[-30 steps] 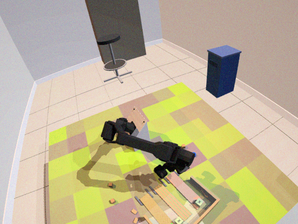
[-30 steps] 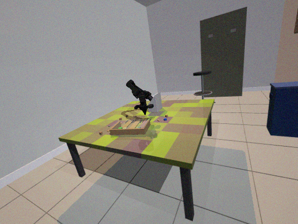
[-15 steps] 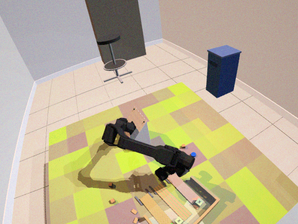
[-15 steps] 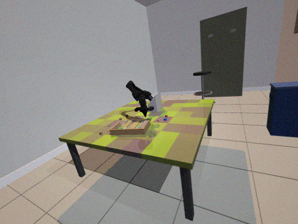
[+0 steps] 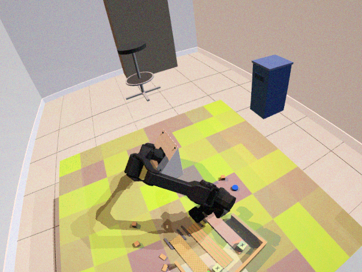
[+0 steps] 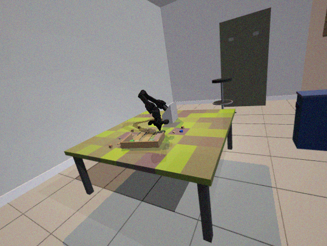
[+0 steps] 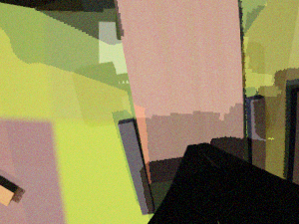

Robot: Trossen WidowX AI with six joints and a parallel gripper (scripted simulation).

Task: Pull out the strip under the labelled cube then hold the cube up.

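Top view, strips: three counted, a pink strip (image 5: 225, 230) (image 7: 184, 64), a striped strip (image 5: 210, 244) and a cross-hatched strip (image 5: 186, 251), side by side.
Top view, cubes: two pale green cubes counted, each marked X; one (image 5: 241, 245) is seen at the pink strip's far end, the other (image 5: 217, 267) near the striped strip's far end. Which is the task's cannot be told.
Top view, orange blocks: five counted, outside the tray (image 5: 255, 252) (image 6: 141, 144); one blue disc (image 5: 235, 187) (image 6: 181, 131) is noted.
Top view, room: a gap is left between the pink strip and the tray's side wall; the tray is cut by the lower picture edge.
Exterior view, gripper (image 5: 210, 214) (image 6: 159, 129) (image 7: 197, 152): pointed downward at the tray's arm side, well inside the table edges.
Exterior view, green cube (image 6: 132, 140): one, within the tray.
Wrist view, jaws: clenched, nothing grasped, over the pink strip's near end; contact cannot be told.
Wrist view, dark bars: three counted, one (image 7: 135, 165) just left of the pink strip, two right.
Wrist view, pink strip: flat, plain, partly shadowed.
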